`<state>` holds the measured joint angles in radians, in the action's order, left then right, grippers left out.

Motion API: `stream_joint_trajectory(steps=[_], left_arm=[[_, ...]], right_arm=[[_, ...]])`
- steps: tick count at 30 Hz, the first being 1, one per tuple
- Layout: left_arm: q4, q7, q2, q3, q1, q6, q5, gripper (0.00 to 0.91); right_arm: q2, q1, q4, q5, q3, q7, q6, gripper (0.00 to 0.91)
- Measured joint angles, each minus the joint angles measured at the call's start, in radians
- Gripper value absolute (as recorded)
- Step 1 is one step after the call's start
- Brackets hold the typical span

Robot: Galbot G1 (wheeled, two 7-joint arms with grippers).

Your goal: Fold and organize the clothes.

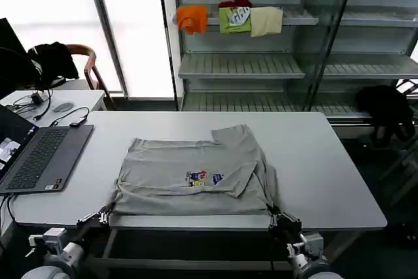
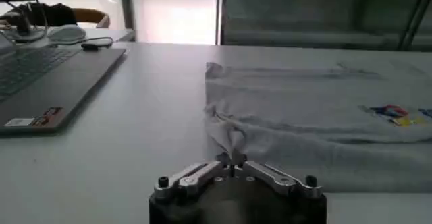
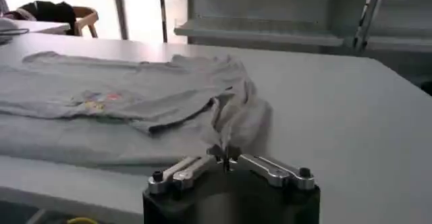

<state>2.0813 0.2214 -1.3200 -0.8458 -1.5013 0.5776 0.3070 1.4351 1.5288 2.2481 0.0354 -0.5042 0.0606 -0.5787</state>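
Shirt [image 1: 192, 174], light grey, short-sleeved, small multicoloured chest print [image 1: 204, 178]: spread mid-table [image 1: 326, 161], partly folded, near hem at the front edge, one sleeve turned over the chest. Left gripper [image 1: 102, 216] at the near left hem corner, right gripper [image 1: 277, 217] at the near right corner, each with jaws pinched together on a tuck of cloth. Advised for the fold: lift both corners level and together, carry away from the edge over the print, lay flat, release only once smooth

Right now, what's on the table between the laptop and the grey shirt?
Nothing. In the head view, bare white table separates the laptop from the grey shirt.
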Motion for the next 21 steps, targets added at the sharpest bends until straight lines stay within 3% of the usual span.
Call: stream_joint_trajectory(steps=[12, 21], left_arm=[[0.018, -0.02, 0.023, -0.058, 0.055, 0.0, 0.024, 0.907], [-0.057, -0.042, 0.029, -0.002, 0.221, 0.003, 0.025, 0.907]], right_arm=[[0.028, -0.095, 0.013, -0.027, -0.013, -0.022, -0.002, 0.907], [0.075, -0.358, -0.189, 0.016, 0.023, -0.032, -0.008, 0.907]])
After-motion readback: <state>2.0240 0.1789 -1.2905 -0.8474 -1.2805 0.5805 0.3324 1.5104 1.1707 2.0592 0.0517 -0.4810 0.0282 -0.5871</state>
